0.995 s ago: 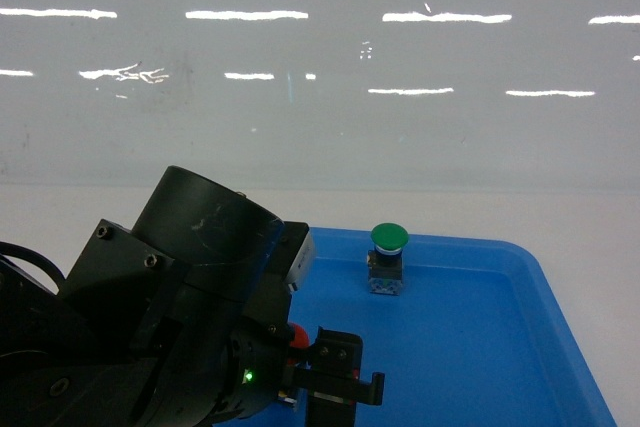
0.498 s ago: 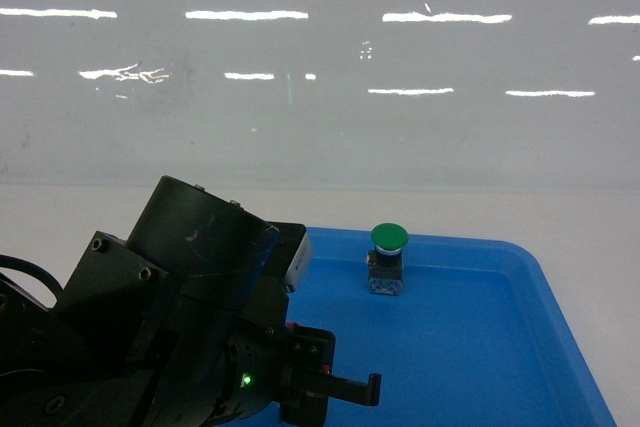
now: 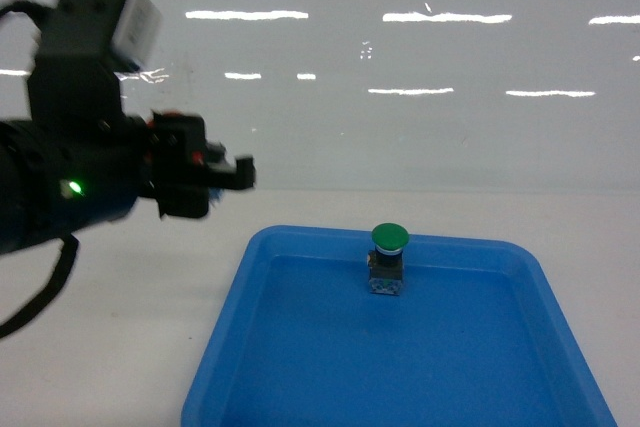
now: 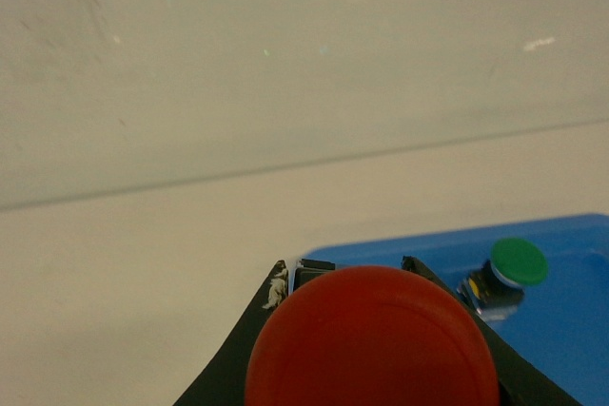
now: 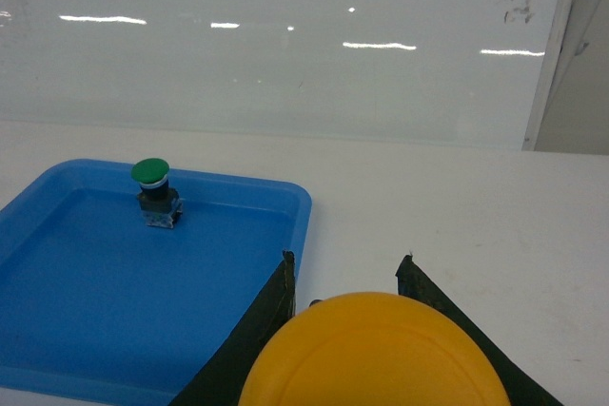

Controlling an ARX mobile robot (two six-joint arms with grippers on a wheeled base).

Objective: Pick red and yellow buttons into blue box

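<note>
Since 0.5 s ago the left gripper (image 3: 215, 175) has risen off the blue tray (image 3: 250, 367), clamping the red button (image 4: 371, 341). Right gripper (image 5: 347, 278) clamps the yellow button (image 5: 376, 354). 1 green button (image 3: 389, 259) stands in the tray. No readable writing.

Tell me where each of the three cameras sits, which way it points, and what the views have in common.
Head: rides on the robot, looking forward and down at the shallow blue plastic tray; the left gripper shows raised at left.
Left wrist: sits behind the left jaws, facing the wall; the round red button cap fills the bottom.
Right wrist: sits behind the right jaws, facing the tray; the round yellow button cap fills the bottom.
Shared: all three show the green-capped push button in the tray.
</note>
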